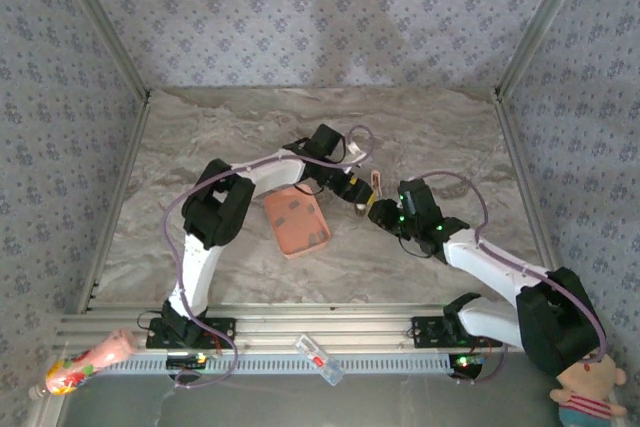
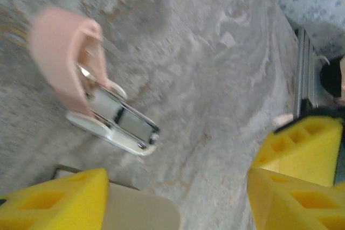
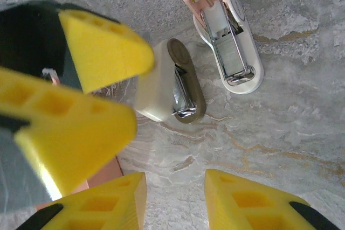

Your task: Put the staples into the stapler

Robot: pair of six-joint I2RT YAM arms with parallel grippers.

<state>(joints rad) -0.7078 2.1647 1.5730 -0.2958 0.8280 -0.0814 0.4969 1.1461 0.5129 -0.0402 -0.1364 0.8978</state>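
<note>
Staples [image 1: 284,210]: a few dark specks lying in the tray [image 1: 327,227], left of centre in the top view. They were too small to tell which way any of them pointed. The tray was pink, shallow and rectangular, set at a slant near the stapler and not touching it.

Stapler [image 3: 237,52]: hinged open, at upper right of the right wrist view. Its long axis ran from top centre down to the right, with the rounded free end of the base at lower right and the hinge toward the top edge. The base was white glossy plastic, oval in outline, with a shiny metal channel along it facing up. The pink lid stood raised toward the top edge. In the left wrist view it sat at left, blurred, with the lid at upper left and the base running down to the right.

Second stapler: cream, rounded, with an olive-brown face and a bright metal mechanism at its lower end. It lay just left of the other stapler, roughly parallel and apart from it. I could not tell whether that metal held staples.

Left gripper [image 2: 178,187]: yellow fingers with hollow cells, spread wide. The second stapler was against one finger and the other stood well clear, so nothing was clamped.

Right gripper [image 3: 175,187]: yellow fingers with a modest gap and only bare table between them, holding nothing, just below the second stapler.

Table [image 1: 200,137]: grey-beige, marbled.
</note>
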